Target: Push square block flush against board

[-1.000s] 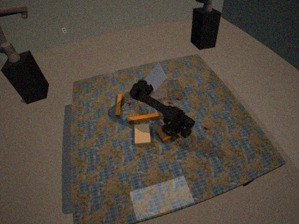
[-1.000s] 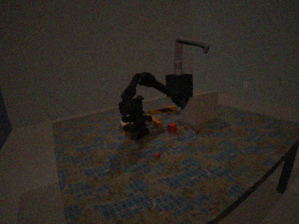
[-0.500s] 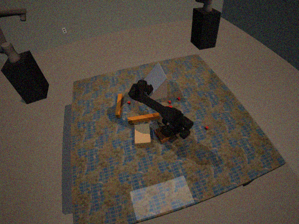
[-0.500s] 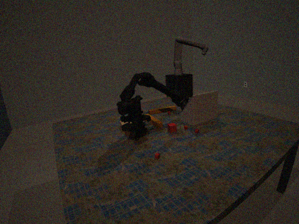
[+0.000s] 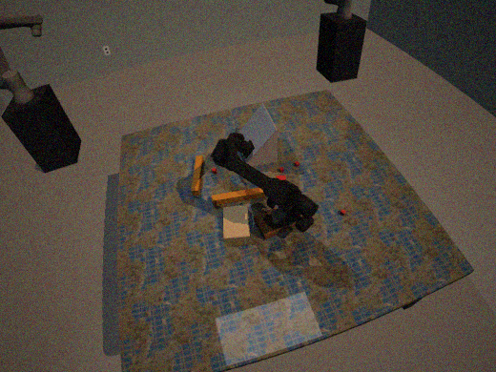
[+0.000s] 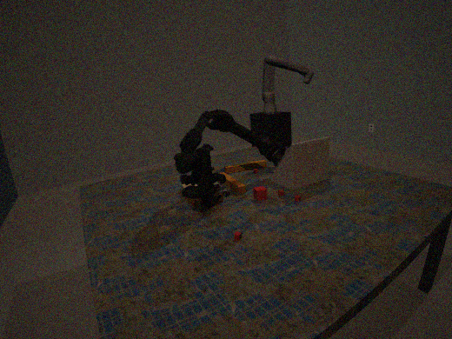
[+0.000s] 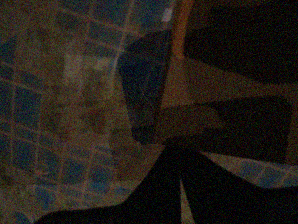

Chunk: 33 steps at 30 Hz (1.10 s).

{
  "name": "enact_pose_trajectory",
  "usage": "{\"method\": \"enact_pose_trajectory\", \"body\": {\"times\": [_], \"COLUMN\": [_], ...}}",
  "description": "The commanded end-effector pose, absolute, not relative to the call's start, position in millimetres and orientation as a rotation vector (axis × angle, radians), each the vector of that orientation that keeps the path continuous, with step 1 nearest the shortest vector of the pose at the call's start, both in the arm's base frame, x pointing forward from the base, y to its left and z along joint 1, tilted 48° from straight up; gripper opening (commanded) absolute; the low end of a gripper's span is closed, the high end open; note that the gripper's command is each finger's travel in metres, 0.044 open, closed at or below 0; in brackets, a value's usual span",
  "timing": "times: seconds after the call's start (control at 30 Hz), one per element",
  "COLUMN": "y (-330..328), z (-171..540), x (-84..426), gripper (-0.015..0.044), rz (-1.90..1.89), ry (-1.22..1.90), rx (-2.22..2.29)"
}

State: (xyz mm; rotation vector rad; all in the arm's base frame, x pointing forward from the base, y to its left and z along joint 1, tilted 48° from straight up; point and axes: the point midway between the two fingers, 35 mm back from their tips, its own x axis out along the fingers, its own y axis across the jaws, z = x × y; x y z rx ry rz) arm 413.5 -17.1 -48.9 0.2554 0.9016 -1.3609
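A squarish brown block [image 5: 262, 223] [image 6: 196, 203] [image 7: 215, 86] lies on the patterned table top, turned at an angle and partly hidden by the arm. A light tan slab [image 5: 236, 223] lies just left of it in the top view. A narrow gap shows between them, wider toward the front, so their sides are not flush. The tan slab seems to be the board, but the dim picture leaves this unsure. My gripper [image 5: 277, 221] [image 6: 205, 208] [image 7: 175, 148] is shut and empty. It is low at the brown block's edge; whether it touches is unclear.
An orange bar [image 5: 236, 196] [image 6: 235, 184] lies behind the tan slab, and another orange bar [image 5: 197, 176] [image 6: 244, 166] stands farther left. A larger red cube [image 5: 281, 177] [image 6: 260, 193] and several small red pieces lie around. A pale upright panel [image 5: 259, 129] [image 6: 306, 162] stands at the back.
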Motion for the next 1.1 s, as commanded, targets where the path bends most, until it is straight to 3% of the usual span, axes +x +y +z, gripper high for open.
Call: {"method": "enact_pose_trajectory", "body": {"times": [0.0, 1.07], "y": [-27, -16], "z": [-44, -54], "x": [415, 409], "gripper": [0.0, 0.0], "rz": [-1.374, -1.374], "ry": [0.897, 0.897], "rx": [0.255, 0.255]}}
